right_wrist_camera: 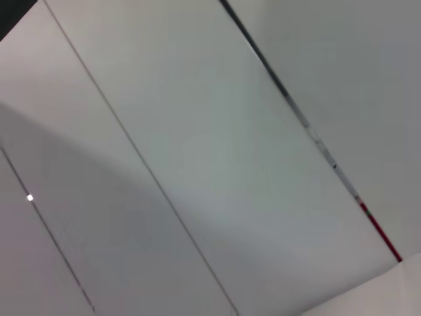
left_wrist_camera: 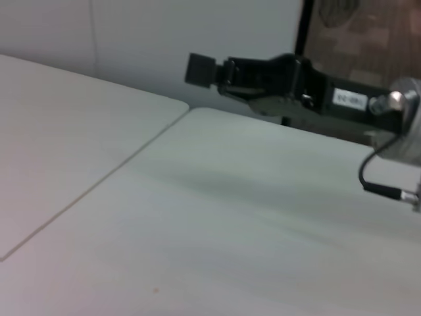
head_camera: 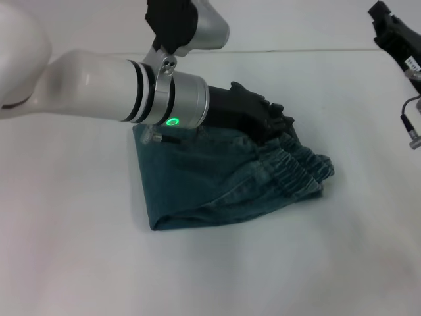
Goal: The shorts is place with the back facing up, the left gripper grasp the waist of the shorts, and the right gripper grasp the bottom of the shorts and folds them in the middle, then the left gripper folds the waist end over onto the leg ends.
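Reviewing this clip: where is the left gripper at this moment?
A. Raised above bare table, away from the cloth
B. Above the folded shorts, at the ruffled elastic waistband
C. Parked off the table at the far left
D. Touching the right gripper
B: in the head view the left gripper is above the folded shorts at the ruffled waist end; the right gripper is raised far off at the right.

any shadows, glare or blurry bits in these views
Head view: even lighting, a soft shadow under the left gripper on the shorts, and a green light glowing on its wrist. Left wrist view: the near table is soft and featureless, the right gripper farther off reads clearer. Right wrist view: a broad grey shadow, nothing sharp.
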Tool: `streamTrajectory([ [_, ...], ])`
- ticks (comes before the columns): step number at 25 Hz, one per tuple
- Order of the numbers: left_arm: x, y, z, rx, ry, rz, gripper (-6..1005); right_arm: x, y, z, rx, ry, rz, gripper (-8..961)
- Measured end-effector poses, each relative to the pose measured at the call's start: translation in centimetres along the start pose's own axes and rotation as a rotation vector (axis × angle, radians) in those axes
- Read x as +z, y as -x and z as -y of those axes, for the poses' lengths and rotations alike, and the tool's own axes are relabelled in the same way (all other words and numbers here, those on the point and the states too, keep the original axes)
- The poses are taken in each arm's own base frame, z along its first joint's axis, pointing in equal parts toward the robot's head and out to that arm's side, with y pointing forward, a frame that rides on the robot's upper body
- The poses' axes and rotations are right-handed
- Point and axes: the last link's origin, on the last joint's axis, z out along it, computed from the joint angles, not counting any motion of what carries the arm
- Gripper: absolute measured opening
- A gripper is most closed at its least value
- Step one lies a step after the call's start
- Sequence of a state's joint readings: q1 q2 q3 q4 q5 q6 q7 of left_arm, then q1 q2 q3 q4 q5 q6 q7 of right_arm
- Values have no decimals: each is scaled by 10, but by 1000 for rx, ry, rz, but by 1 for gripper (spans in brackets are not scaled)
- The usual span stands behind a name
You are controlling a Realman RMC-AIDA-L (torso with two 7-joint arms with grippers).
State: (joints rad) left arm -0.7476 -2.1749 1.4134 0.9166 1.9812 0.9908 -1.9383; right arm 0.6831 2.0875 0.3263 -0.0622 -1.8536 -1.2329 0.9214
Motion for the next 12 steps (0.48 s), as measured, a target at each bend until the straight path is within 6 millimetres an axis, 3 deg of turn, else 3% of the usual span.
streamTrajectory([
  [4,-11,5,4,-50,-22,-51,216,0,-7,-7,-1,47,-44,18],
  [8,-47,17,13,-135,-47,-176,475,-3,-5,-15,-26,171,-125,20],
  [12,-101,53,21,-242,-44,-300,565,-9,11,-23,-21,345,-259,22],
])
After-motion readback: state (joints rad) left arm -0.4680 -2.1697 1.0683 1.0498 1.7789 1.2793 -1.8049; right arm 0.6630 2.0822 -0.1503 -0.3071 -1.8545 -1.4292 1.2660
